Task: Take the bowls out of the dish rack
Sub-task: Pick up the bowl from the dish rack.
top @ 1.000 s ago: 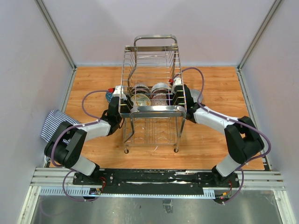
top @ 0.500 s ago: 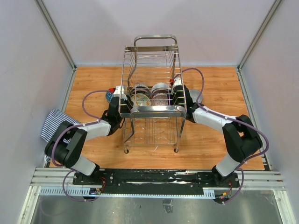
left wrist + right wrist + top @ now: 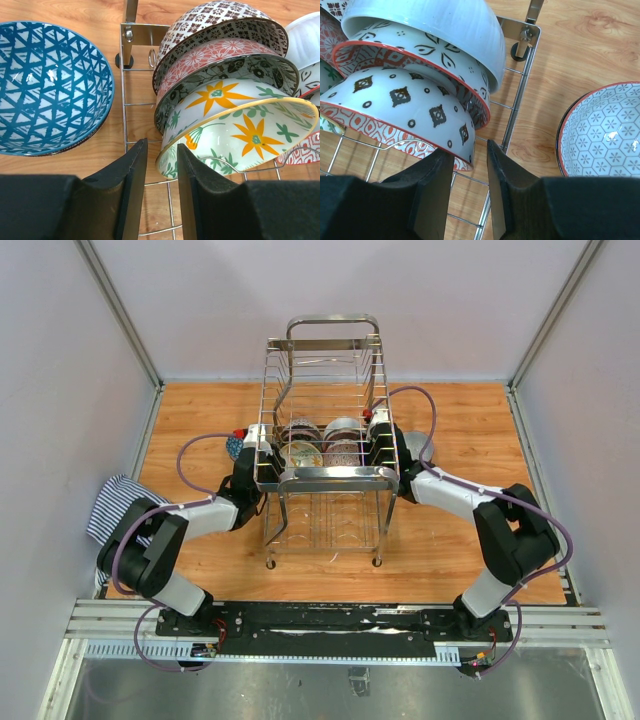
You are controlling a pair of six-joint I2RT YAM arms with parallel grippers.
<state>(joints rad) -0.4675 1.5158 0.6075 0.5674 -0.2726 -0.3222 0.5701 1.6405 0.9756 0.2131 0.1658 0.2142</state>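
Observation:
The chrome dish rack (image 3: 325,478) stands mid-table with two rows of bowls (image 3: 322,440) on edge. My left gripper (image 3: 262,455) is at its left side. In the left wrist view that gripper (image 3: 161,146) straddles the yellow rim of a flowered bowl (image 3: 240,135), open, with a gap still showing beside the rim. My right gripper (image 3: 380,445) is at the rack's right side. In the right wrist view it (image 3: 470,150) straddles the red rim of a white bowl with dark diamonds (image 3: 405,105), also open, a gap left of the outer finger.
A blue triangle-patterned bowl (image 3: 47,87) sits on the wood left of the rack, and a red-rimmed hexagon-patterned bowl (image 3: 605,132) to its right. More bowls lean behind each front one. A striped cloth (image 3: 115,502) lies at the far left edge.
Both pairs of jaws have narrowed a little round the bowl rims. The right arm has shifted slightly toward the rack; the bowls have not moved.

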